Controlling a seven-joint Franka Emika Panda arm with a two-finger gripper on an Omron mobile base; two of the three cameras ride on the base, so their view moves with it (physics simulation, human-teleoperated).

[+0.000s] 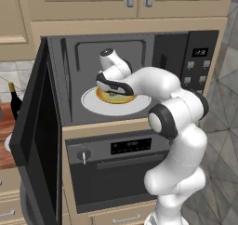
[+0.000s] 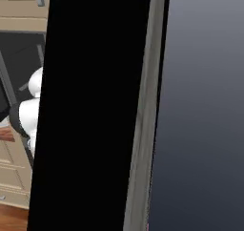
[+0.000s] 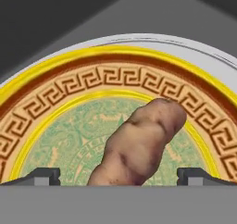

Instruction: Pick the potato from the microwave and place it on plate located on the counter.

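Lying on dish (image 3: 55,107) w/ long axis toward fingers (image 3: 46,176), potato (image 3: 139,146) sits between them, spread wide.

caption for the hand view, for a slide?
Open gripper straddling the potato on the yellow-rimmed dish inside the microwave.

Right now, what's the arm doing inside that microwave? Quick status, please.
Gripper open, fingertips either side of the potato. Potato lies on the yellow-rimmed dish in the microwave, not gripped. Nothing blocking.
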